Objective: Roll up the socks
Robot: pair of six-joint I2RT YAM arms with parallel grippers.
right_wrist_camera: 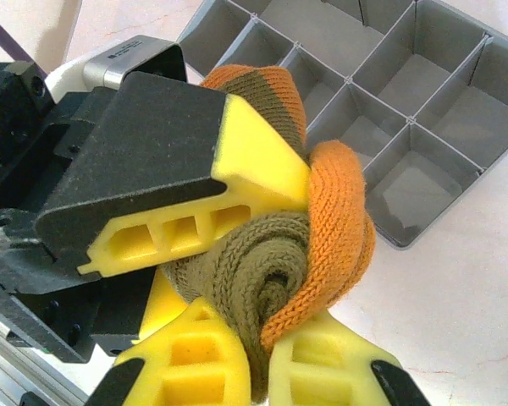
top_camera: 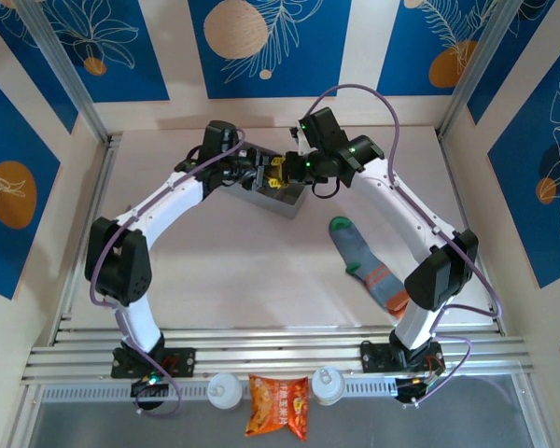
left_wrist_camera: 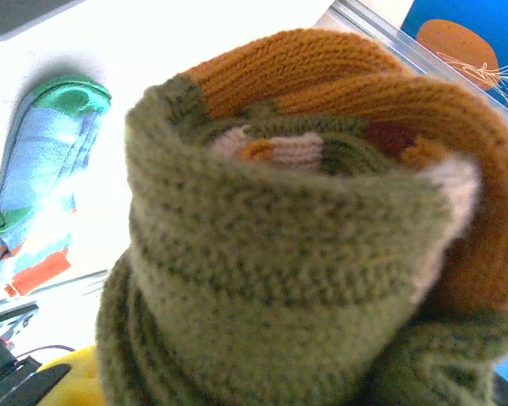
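Note:
The olive-brown sock [right_wrist_camera: 271, 254] with its orange toe is wound into a tight roll and held off the table between both grippers. My right gripper [right_wrist_camera: 262, 342] is shut on the roll from below. My left gripper [top_camera: 259, 175] is partly open against it from the other side, and its yellow finger [right_wrist_camera: 258, 169] presses on the roll. In the left wrist view the rolled sock [left_wrist_camera: 296, 237] sits right at the lens. The grey-blue sock [top_camera: 369, 261], with green toe and orange cuff, lies flat on the table to the right, apart from both grippers, and the same grey-blue sock [left_wrist_camera: 38, 178] lies beyond the roll.
A grey compartment tray [top_camera: 278, 199] sits on the table just under the meeting grippers, with its open cells [right_wrist_camera: 406, 110] right behind the roll. An orange snack packet [top_camera: 278, 406] lies at the near edge between two white caps.

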